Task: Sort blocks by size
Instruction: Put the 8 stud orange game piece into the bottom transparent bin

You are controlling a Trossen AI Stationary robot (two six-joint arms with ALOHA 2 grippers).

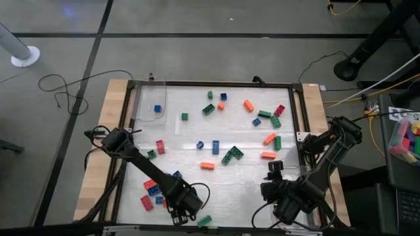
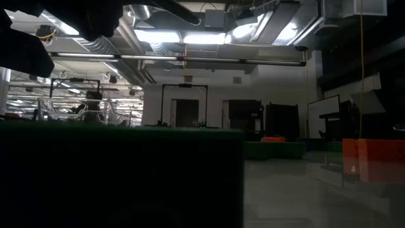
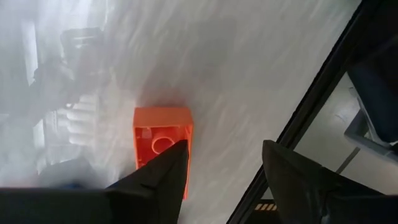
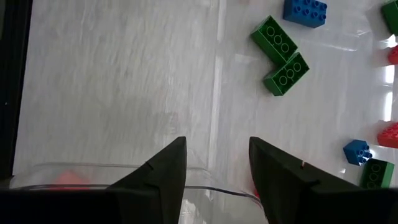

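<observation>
Red, orange, green and blue blocks lie scattered over the white mat (image 1: 197,131). My left gripper (image 1: 178,208) points steeply down near the mat's near-left corner, open (image 3: 224,149). An orange block (image 3: 163,134) lies upside down on the mat with its hollow underside showing, beside and partly behind one finger (image 3: 168,171), not between the two. A cluster of red and blue blocks (image 1: 152,191) lies to its left. My right gripper (image 1: 272,193) hangs open (image 4: 216,142) over the near-right mat, nothing between its fingers. Two green blocks (image 4: 280,53) lie in an L beyond it. My left gripper has one finger overlapping the orange block's near edge (image 3: 177,149) in the left wrist view. The finger is above the block, not touching it. The block lies flat on the mat.
A clear container (image 1: 149,105) at the far left holds a blue block (image 1: 157,109). A clear curved rim (image 4: 93,168) shows just under my right gripper. The black frame (image 1: 298,118) borders the mat. A green block (image 1: 204,221) lies at the near edge. A box of coloured blocks (image 1: 407,137) stands off the table's right side.
</observation>
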